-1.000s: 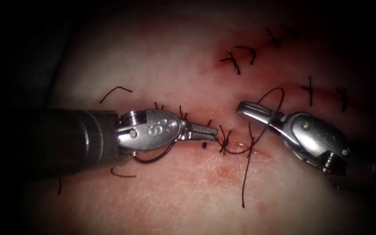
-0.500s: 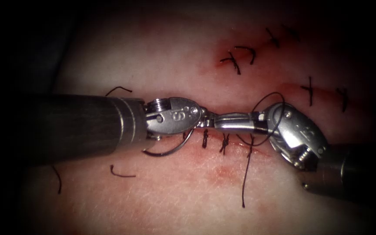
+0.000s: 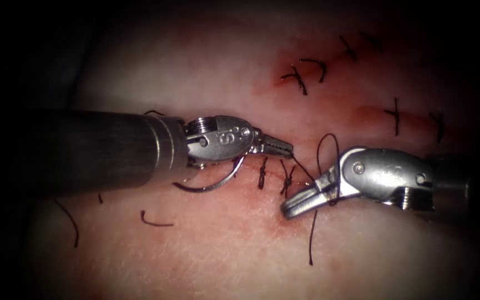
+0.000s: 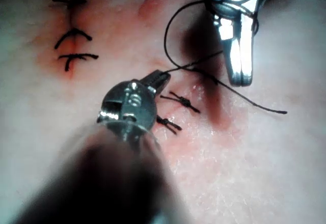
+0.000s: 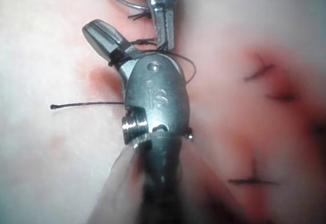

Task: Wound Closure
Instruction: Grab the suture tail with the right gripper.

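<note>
My left tool [image 3: 287, 149] is shut on the thread [image 3: 304, 166] just above the cut, as the left wrist view also shows [image 4: 162, 77]. From there the thread runs right to a loop [image 3: 329, 158] wrapped round the jaws of my right tool [image 3: 289, 210], which point down-left, shut and holding nothing. In the right wrist view the wrap [image 5: 117, 56] sits behind the right tool's tips [image 5: 91, 29]. The thread's free end [image 3: 310, 258] trails down over the tissue. The curved needle [image 3: 212, 183] hangs from the base of the left tool's jaws, under its wrist. A knotted stitch [image 3: 288, 181] sits between the tools.
Another stitch [image 3: 262, 178] crosses the cut [image 3: 251, 172] left of the knot. Several finished stitches [image 3: 301, 78] lie at the upper right with red fluid round them. Cut ends of thread [image 3: 154, 222] lie lower left. A red patch [image 3: 284, 222] stains the tissue below the cut.
The right tool came left to meet the left tool, then swung its jaws down-left with the thread looped round them. The left tool rose from the knot and now grips the thread.
</note>
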Controlling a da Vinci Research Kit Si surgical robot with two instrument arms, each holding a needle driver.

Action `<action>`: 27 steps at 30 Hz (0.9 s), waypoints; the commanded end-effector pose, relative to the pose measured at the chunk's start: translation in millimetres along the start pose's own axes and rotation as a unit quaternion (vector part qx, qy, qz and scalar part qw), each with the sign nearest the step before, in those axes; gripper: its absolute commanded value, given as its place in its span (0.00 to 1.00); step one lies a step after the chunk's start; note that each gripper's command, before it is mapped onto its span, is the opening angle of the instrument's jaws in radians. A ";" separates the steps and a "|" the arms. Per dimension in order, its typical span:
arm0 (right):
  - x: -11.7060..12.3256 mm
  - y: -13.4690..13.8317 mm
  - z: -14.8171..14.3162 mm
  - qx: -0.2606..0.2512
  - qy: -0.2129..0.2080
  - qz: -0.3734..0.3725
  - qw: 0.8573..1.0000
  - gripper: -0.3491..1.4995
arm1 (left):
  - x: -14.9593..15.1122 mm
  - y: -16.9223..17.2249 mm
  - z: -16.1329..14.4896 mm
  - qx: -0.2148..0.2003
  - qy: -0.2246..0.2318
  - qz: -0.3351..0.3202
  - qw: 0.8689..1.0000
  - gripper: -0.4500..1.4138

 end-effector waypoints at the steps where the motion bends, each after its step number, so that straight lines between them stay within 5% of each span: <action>1: -0.3 0.3 1.4 0.017 -0.023 -0.010 1.000 0.06 | -0.2 -0.1 0.7 -0.001 0.000 0.001 1.000 0.00; 5: -0.9 -0.2 3.0 0.036 -0.060 -0.027 0.997 0.67 | -0.4 -0.1 0.5 -0.001 0.000 -0.004 1.000 0.00; 6: -1.1 -0.3 3.3 0.034 -0.063 -0.031 0.997 0.75 | -0.5 0.0 0.4 -0.001 0.000 -0.004 1.000 0.00; 14: -3.1 -2.1 5.3 0.056 -0.110 -0.050 0.991 0.87 | -0.9 -0.1 0.2 0.000 -0.007 -0.009 1.000 0.00; 27: -5.8 -3.6 4.6 0.076 -0.146 -0.081 0.983 0.83 | -1.7 0.2 0.3 0.001 -0.009 -0.016 1.000 0.00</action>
